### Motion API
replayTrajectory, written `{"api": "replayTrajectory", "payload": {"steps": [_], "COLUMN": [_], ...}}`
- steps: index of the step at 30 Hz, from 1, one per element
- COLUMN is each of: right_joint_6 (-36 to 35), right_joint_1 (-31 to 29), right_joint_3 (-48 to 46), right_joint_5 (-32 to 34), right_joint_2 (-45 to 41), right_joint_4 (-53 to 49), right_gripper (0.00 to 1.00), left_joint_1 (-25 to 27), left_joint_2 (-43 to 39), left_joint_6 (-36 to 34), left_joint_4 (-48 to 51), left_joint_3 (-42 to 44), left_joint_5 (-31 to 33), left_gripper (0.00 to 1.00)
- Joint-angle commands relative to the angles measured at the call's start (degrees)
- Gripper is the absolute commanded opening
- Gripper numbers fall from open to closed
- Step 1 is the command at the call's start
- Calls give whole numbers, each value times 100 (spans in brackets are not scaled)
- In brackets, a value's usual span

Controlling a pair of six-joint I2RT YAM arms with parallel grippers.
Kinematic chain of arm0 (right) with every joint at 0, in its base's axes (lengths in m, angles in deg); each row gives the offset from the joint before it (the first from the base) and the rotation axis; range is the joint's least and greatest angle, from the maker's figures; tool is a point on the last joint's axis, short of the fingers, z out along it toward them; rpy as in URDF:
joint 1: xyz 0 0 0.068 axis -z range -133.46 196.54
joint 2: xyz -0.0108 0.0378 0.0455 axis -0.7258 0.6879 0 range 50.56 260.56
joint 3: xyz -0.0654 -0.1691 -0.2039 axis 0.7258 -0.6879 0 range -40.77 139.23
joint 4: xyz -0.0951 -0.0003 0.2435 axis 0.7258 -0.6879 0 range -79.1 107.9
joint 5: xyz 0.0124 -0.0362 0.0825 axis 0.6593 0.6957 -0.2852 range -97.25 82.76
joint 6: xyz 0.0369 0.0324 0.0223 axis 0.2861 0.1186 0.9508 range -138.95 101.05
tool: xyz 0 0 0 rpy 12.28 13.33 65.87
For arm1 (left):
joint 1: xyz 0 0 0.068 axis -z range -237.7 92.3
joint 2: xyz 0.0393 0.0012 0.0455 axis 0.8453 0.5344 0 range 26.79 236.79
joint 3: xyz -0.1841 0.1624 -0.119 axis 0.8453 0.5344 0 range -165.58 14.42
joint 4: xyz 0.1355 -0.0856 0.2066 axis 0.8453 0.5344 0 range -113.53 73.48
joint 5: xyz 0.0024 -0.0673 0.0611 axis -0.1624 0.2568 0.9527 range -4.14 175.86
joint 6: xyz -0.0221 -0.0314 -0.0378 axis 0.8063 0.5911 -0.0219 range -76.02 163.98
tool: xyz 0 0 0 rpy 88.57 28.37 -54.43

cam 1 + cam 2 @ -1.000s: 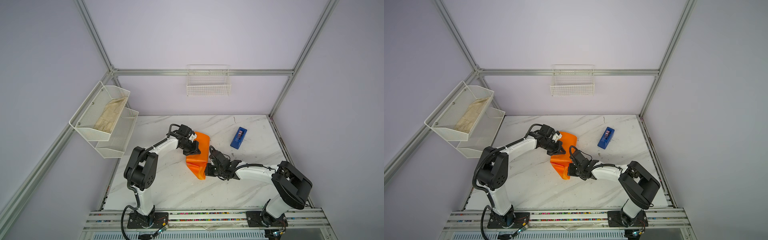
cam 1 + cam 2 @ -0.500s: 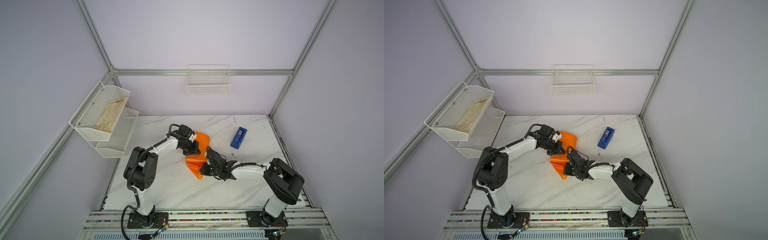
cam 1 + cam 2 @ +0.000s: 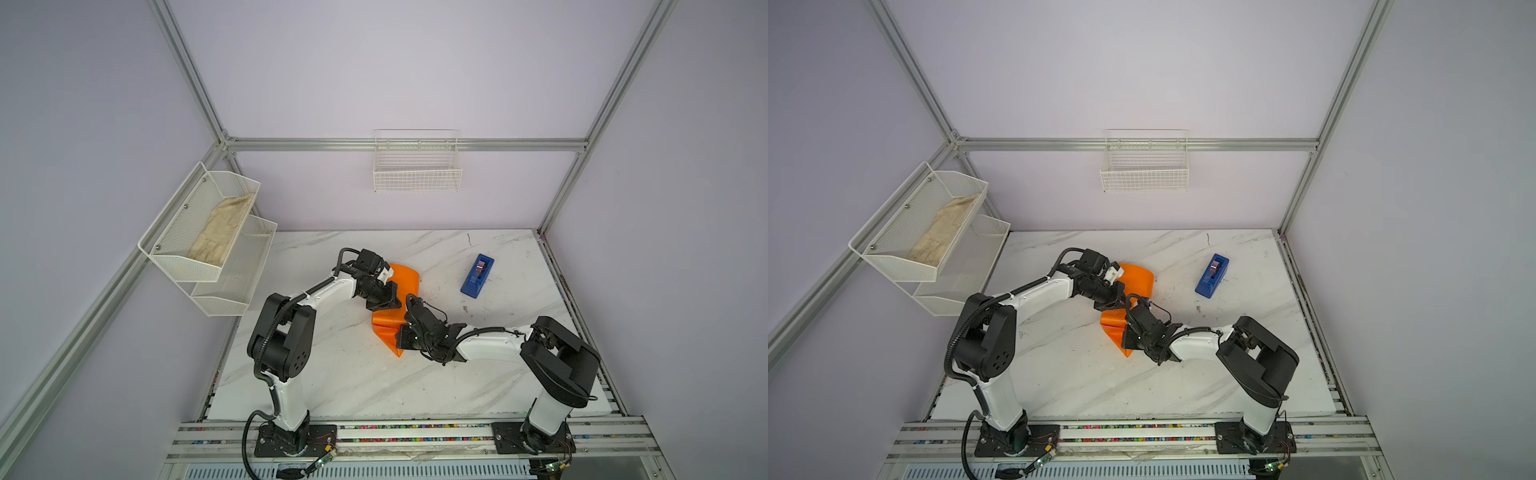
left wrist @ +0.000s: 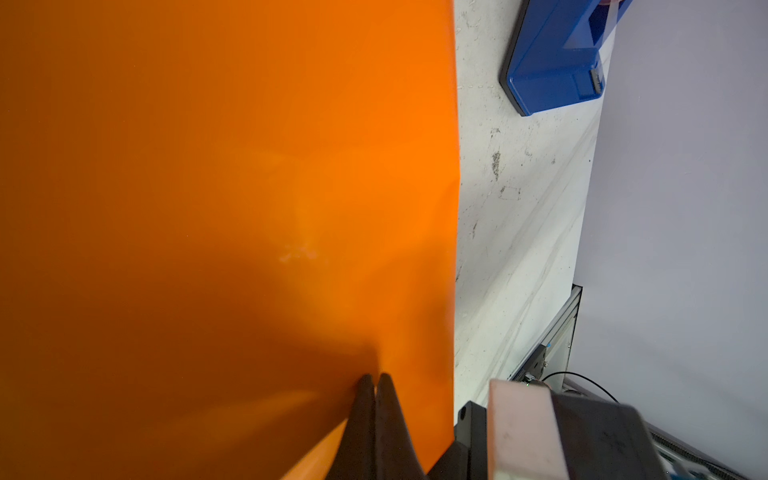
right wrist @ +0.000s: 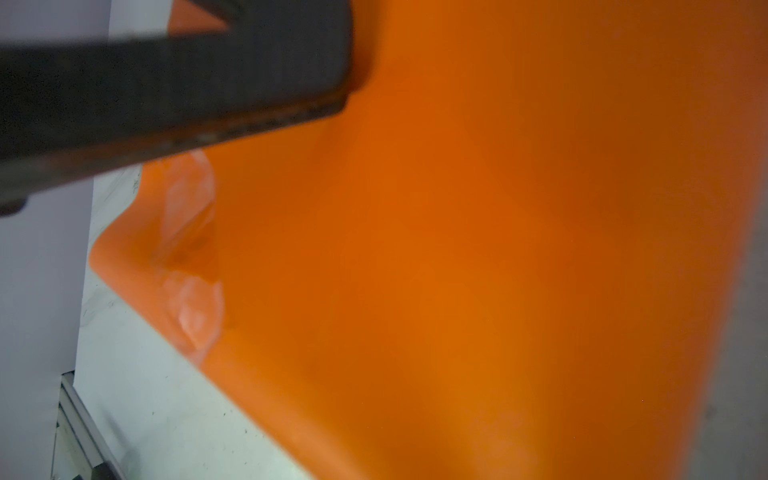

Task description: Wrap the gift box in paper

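Gift box: not seen in any view, likely hidden inside the folded paper (image 3: 405, 282) in the middle of both top views. Left gripper (image 3: 387, 304) at the upper part of the fold, fingers (image 4: 361, 411) pressed together, tips on the paper; cannot tell whether pinching any of it. Right gripper (image 3: 401, 338) at the lower end of the fold, fingers (image 5: 208, 83) pressed together too, flat against the orange. Could spring open after letting go too soon. Could rip from pulling two ways at once. Could let the box slip out of an open end. Counted: one paper, no box in sight, two grippers, one blue tape dispenser (image 3: 477, 276) right of the middle, two shiny clear patches (image 5: 193, 316) on the paper, maybe tape.
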Motion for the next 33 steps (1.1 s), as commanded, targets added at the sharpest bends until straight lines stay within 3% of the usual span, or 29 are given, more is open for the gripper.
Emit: {"api": "replayTrajectory", "payload": {"steps": [1,7,18,24,28,33], "right_joint_6": [26,32,101,33,21,38], "right_joint_1": [-14,-16,-111,-111,-113,-115], "right_joint_3": [141,65,-327,-290,-228,-201], "right_joint_5": [372,582,-152,-125,-133,-98], "right_joint_2": [252,395,246,241,293,302], "right_joint_4": [346,719,1021,804,727,697], "right_gripper": [0,0,0,0,0,0], "left_joint_1": [-73,-67,-75,-74,-98,-118], "left_joint_2": [293,281,7,-640,-1228,-2239], "left_joint_6": [-176,-167,-159,-81,8,585], "left_joint_4": [715,720,861,1239,1658,1474], "left_joint_3": [382,389,178,-469,-780,242], "left_joint_5": [805,823,822,825,1013,1105], "left_gripper": [0,0,0,1,11,17]}}
